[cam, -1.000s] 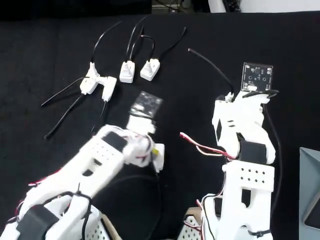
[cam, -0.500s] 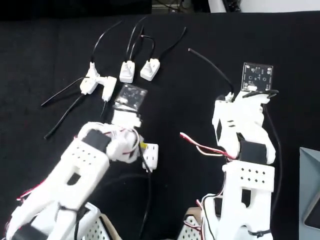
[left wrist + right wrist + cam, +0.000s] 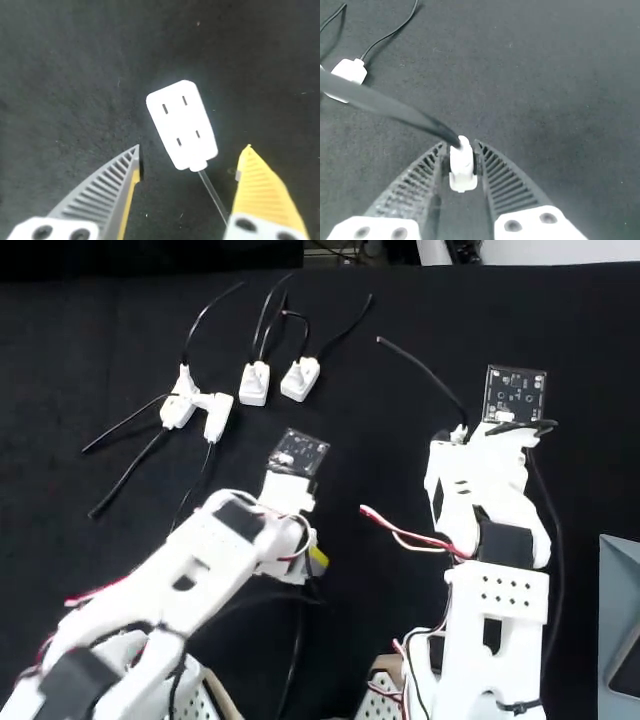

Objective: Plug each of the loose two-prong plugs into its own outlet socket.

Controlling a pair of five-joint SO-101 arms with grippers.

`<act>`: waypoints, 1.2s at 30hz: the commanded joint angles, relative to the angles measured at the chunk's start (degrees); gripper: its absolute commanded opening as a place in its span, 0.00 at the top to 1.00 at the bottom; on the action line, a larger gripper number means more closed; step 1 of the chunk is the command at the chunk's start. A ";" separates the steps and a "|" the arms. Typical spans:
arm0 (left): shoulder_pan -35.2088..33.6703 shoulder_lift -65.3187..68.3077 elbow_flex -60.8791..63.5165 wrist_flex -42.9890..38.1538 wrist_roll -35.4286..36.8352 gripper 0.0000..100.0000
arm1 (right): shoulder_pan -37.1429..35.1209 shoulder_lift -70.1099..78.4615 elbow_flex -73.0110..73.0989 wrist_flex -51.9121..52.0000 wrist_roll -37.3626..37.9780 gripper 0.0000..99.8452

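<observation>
A black cloth covers the worktop (image 3: 100,320) from edge to edge. The right gripper (image 3: 460,145) is clamped on a white two-prong plug (image 3: 461,167), held above the right half of the worktop, with its black cable (image 3: 385,107) trailing off toward the far edge. The left gripper (image 3: 192,148) is spread wide and holds nothing. It hangs over a white outlet socket (image 3: 182,125) that lies flat, slots up, around the middle of the worktop and toward the near edge. More white pieces with leads (image 3: 255,383) lie near the far edge, and another pair (image 3: 195,408) sits toward the far left.

The step in hand looks like securing the socket. Next, the left jaws likely need to drop and close across its body so the right arm can bring the prongs square to one pair of slots.
</observation>
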 commanded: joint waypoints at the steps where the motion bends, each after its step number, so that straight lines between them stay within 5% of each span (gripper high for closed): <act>1: -0.40 7.74 -5.67 -0.88 0.70 0.69 | 0.26 -1.01 -0.57 -1.14 0.35 0.99; 5: -0.48 14.59 -8.84 -1.49 2.11 0.72 | 0.26 -1.01 -0.57 -1.14 0.35 0.99; 9: -3.56 17.93 -11.21 -6.24 -2.37 0.89 | 0.26 -1.01 -0.57 -1.14 0.35 0.99; 23: -18.15 18.46 -11.47 -8.18 -49.14 0.88 | -2.20 -1.01 0.84 -1.14 1.58 0.99; 28: -21.49 18.29 -12.88 -8.62 -45.98 0.72 | -3.34 -1.01 1.27 -1.14 1.67 0.99; 36: -22.11 14.68 -15.25 -7.12 -44.84 0.71 | -3.52 -1.01 1.27 -1.14 1.58 0.99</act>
